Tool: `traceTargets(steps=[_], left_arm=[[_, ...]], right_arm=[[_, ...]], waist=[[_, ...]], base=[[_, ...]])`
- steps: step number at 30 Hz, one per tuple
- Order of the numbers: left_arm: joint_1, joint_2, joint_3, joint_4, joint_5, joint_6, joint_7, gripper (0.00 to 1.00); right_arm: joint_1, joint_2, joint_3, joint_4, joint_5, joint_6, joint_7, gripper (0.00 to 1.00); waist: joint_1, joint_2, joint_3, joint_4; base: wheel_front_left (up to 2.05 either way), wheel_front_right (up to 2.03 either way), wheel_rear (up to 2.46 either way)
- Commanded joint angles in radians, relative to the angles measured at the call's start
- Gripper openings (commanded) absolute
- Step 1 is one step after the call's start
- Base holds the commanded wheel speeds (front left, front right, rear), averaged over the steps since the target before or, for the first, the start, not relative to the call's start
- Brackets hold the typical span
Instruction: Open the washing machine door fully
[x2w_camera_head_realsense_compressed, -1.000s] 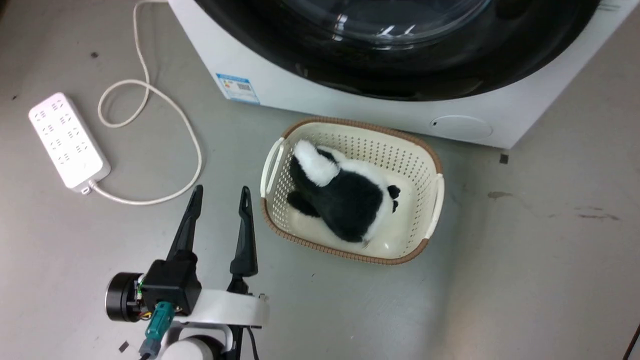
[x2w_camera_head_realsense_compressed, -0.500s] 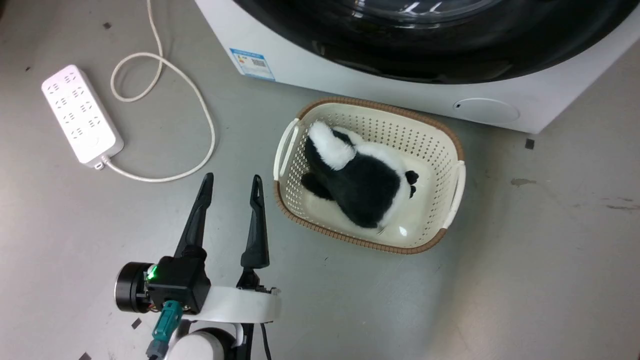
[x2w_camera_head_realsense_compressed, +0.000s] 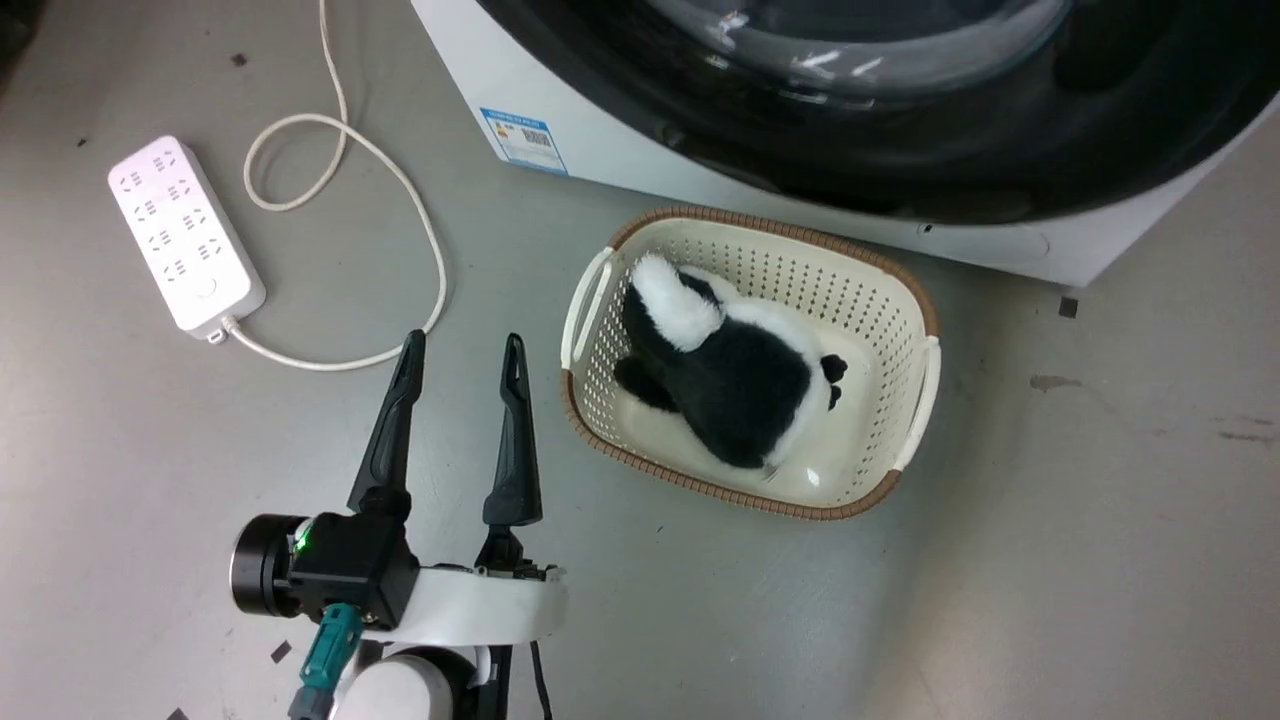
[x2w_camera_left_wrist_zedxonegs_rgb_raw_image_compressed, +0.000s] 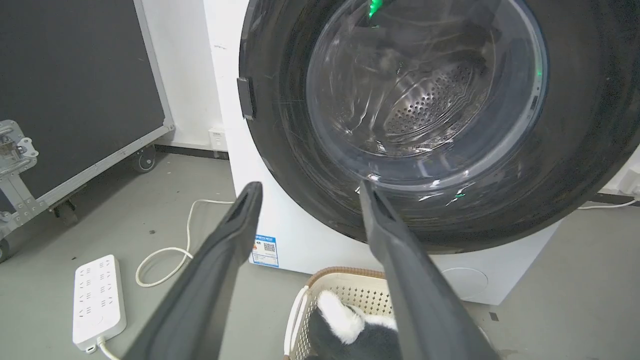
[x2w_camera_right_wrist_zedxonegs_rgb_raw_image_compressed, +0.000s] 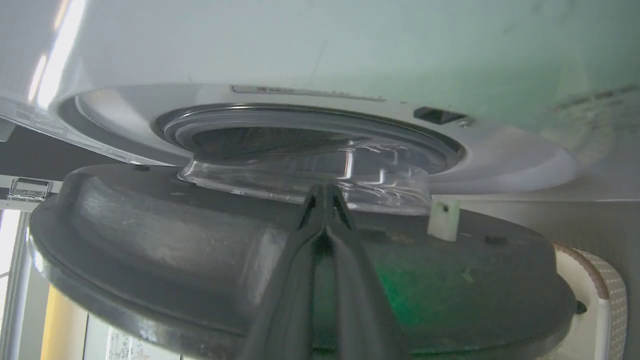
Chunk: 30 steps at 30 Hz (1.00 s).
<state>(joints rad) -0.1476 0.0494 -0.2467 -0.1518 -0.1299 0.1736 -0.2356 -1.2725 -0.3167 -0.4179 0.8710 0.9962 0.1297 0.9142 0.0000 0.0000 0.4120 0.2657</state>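
Washing machine door (x2w_camera_right_wrist_zedxonegs_rgb_raw_image_compressed: 150, 250) stands ajar just ahead of the right gripper (x2w_camera_right_wrist_zedxonegs_rgb_raw_image_compressed: 325, 192) (fingers pressed together); left gripper (x2w_camera_head_realsense_compressed: 464, 338) spread wide.

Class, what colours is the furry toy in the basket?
Furry toy: black and white; best in head view.

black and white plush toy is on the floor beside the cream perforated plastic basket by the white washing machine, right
No: the black and white plush toy lies inside the cream perforated plastic basket, as the head view shows; the basket is by the white washing machine.
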Motion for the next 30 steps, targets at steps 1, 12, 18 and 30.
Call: traceTargets(steps=[1, 12, 18, 30], left_arm=[[-0.008, 0.001, -0.004, -0.001, -0.006, 0.005, -0.011, 1.00], [0.056, 0.001, 0.010, 0.059, -0.016, -0.031, -0.026, 1.00], [0.105, 0.001, 0.026, 0.089, -0.011, -0.074, -0.026, 1.00], [0.172, 0.001, 0.053, 0.122, -0.033, -0.144, -0.026, 1.00]], right_arm=[[0.021, 0.013, -0.005, 0.017, 0.026, 0.001, 0.036, 0.00], [0.272, 0.131, -0.034, -0.095, 0.086, 0.001, 0.195, 0.00], [0.425, 0.235, -0.029, -0.209, 0.089, 0.001, 0.268, 0.00], [0.657, 0.266, 0.271, -0.332, 0.307, 0.001, 0.303, 0.00]], waist=[[0.0000, 0.0000, -0.013, -0.003], [0.0000, 0.0000, -0.134, -0.031], [0.0000, 0.0000, -0.203, -0.046], [0.0000, 0.0000, -0.276, -0.038]], base=[[0.00, 0.00, 0.00], [0.00, 0.00, 0.00], [0.00, 0.00, 0.00], [0.00, 0.00, 0.00]])
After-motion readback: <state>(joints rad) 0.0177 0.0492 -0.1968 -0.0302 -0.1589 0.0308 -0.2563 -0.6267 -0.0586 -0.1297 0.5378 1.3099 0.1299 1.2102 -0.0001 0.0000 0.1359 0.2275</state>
